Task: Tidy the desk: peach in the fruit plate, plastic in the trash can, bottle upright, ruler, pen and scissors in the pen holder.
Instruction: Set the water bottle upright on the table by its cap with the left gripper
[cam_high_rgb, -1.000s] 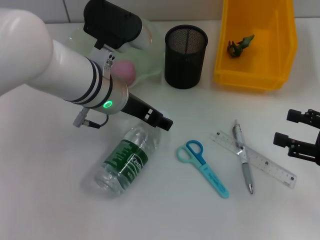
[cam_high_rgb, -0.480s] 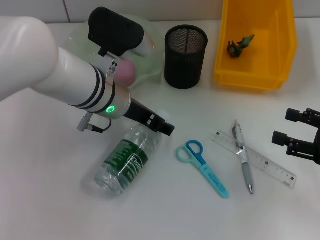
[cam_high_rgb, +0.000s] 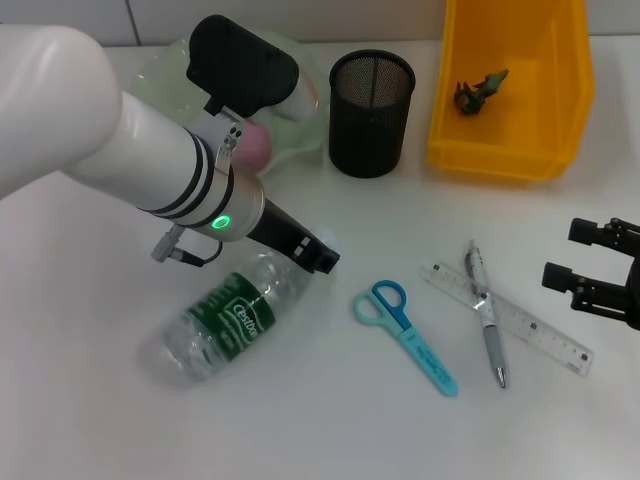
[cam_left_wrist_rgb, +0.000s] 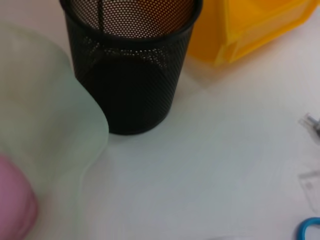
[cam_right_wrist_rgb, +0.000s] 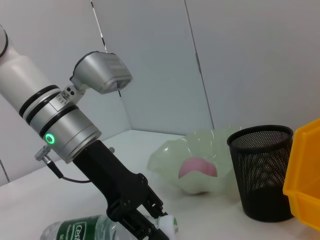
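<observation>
A clear water bottle (cam_high_rgb: 225, 322) with a green label lies on its side on the white desk. My left gripper (cam_high_rgb: 318, 258) is down at its neck and is still closing on it; the right wrist view shows the gripper (cam_right_wrist_rgb: 150, 226) beside the white cap (cam_right_wrist_rgb: 169, 225). A pink peach (cam_high_rgb: 258, 146) sits in the pale green fruit plate (cam_high_rgb: 300, 135). Blue scissors (cam_high_rgb: 405, 335), a clear ruler (cam_high_rgb: 520, 325) and a grey pen (cam_high_rgb: 486, 312) lie at the front right. The black mesh pen holder (cam_high_rgb: 372, 100) stands behind them. My right gripper (cam_high_rgb: 600, 275) is open and empty at the right edge.
A yellow bin (cam_high_rgb: 510, 150) at the back right holds a crumpled green piece of plastic (cam_high_rgb: 480, 90). The left wrist view shows the pen holder (cam_left_wrist_rgb: 130, 75), the plate's rim (cam_left_wrist_rgb: 45, 100) and the bin's corner (cam_left_wrist_rgb: 250, 30) close together.
The bottle has swung round, its base moving left and up, with my left gripper at its neck. The left arm has shifted slightly right. The right arm has barely moved.
</observation>
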